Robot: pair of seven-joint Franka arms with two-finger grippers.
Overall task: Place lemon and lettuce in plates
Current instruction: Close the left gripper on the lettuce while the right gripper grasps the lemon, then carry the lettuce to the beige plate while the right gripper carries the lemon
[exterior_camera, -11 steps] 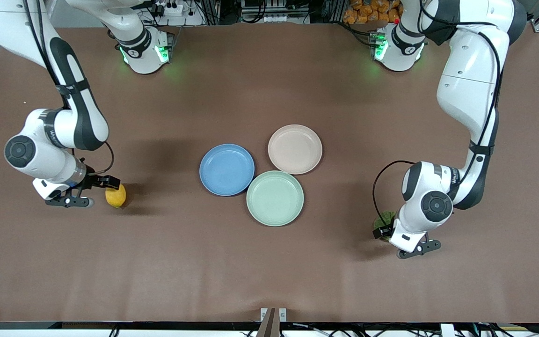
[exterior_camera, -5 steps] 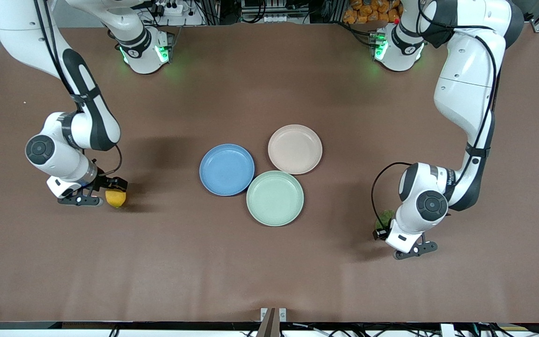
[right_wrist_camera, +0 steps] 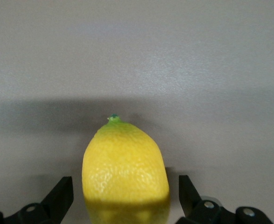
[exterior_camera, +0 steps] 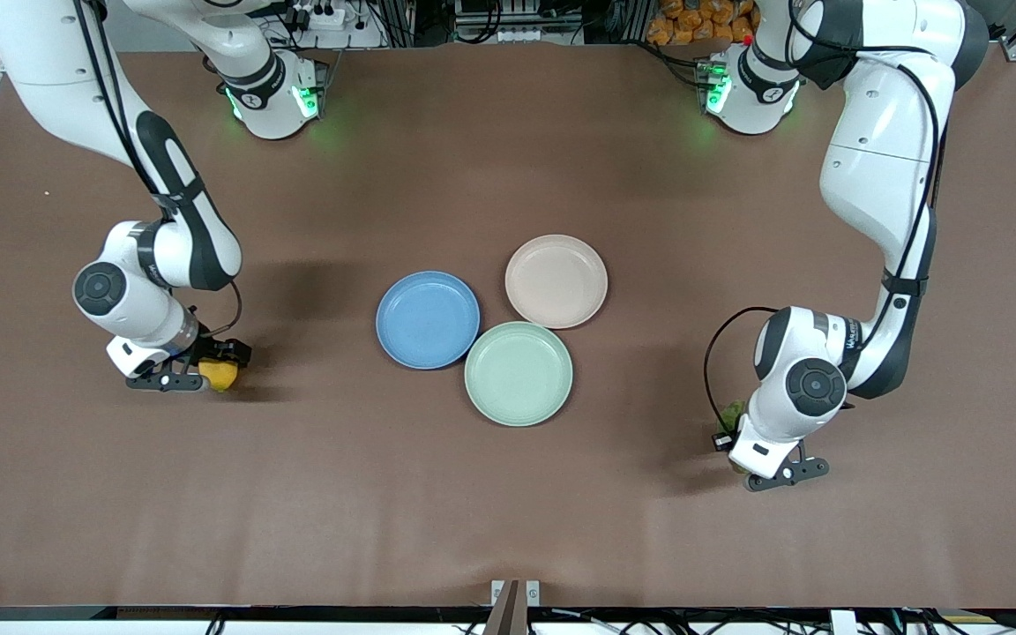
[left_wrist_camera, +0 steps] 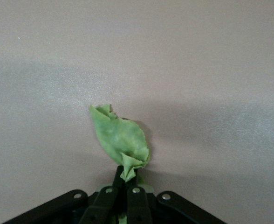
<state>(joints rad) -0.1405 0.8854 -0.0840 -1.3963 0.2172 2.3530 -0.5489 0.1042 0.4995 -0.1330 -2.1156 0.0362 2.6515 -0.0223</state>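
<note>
Brown table [exterior_camera: 508, 494]. Right gripper [right_wrist_camera: 125, 198] sitting spread around lemon [right_wrist_camera: 125, 170], tip pointing away. Left gripper [left_wrist_camera: 123, 193] pinching lettuce [left_wrist_camera: 120, 140] across its middle.

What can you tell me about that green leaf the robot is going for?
The lettuce is one small green leaf, wrinkled, with ragged edges, and it looks soft and thin. It is bunched up at its middle, and the left gripper has its fingers shut there. The rest of the leaf spreads out over the bare brown table. It sits toward the left arm's end of the table, apart from the plates. In the front view the arm hides nearly all of it.
</note>
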